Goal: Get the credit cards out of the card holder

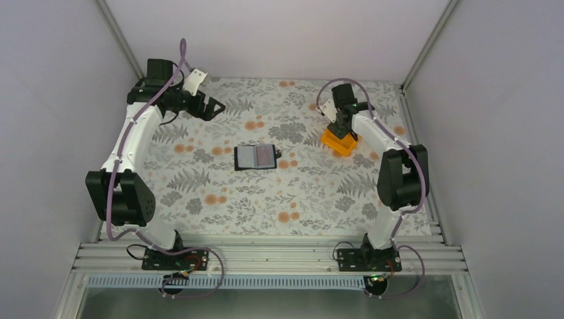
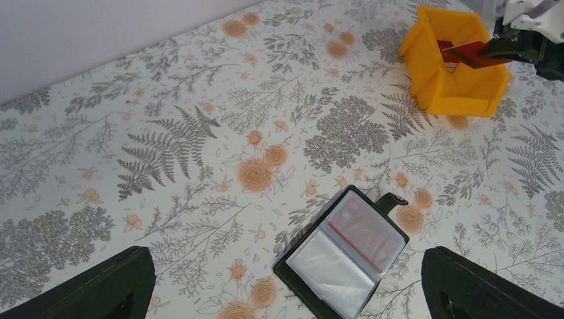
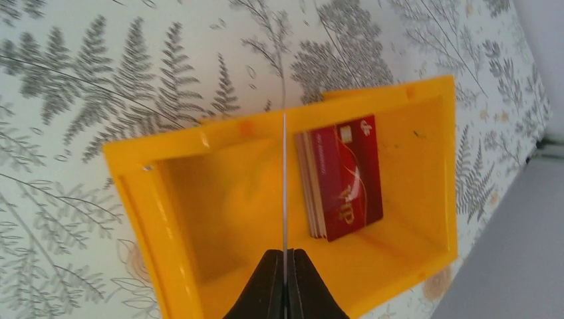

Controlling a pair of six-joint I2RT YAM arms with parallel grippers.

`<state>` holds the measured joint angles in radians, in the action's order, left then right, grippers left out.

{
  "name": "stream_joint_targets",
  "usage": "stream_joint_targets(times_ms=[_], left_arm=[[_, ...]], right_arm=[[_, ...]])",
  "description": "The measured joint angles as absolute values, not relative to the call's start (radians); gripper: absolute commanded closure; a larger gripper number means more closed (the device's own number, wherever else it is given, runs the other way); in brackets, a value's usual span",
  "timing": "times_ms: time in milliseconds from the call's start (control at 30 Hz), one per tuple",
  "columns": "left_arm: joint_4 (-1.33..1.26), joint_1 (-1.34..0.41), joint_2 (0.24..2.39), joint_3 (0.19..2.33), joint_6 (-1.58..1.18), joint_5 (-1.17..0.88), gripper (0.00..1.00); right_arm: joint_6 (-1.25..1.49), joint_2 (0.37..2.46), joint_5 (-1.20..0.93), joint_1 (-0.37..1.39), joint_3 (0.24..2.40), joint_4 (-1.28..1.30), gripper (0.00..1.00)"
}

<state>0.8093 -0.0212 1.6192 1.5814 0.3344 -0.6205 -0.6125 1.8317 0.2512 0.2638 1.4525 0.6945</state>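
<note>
On the bench (image 1: 199, 199), orange bin (image 3: 166, 219) far right, card holder (image 1: 256, 157) lying open mid-bench. The right gripper (image 3: 286, 266) is straight above the bin, pinching one red card (image 2: 469, 52). Stacked credit cards (image 3: 346, 176) lie inside, just beside the drop line. The left gripper (image 1: 211, 106) is spread wide, far left.
</note>
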Motion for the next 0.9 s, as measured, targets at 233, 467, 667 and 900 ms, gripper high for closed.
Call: stream_joint_targets(times_ms=[233, 467, 667, 900], left_arm=[[0.815, -0.015, 1.611, 1.581, 0.352, -0.635, 0.00], [0.837, 0.000, 1.614, 1.582, 0.352, -0.671, 0.00], [0.848, 0.021, 1.615, 1.596, 0.352, -0.691, 0.00], [0.852, 0.029, 1.619, 1.605, 0.352, -0.701, 0.00]], right_arm=[[-0.638, 1.833, 0.301, 0.243, 1.450, 0.674, 0.96], [-0.716, 1.903, 0.395, 0.236, 1.484, 0.630, 0.96], [-0.751, 1.952, 0.424, 0.215, 1.512, 0.622, 0.96], [-0.776, 2.003, 0.453, 0.206, 1.551, 0.601, 0.96]])
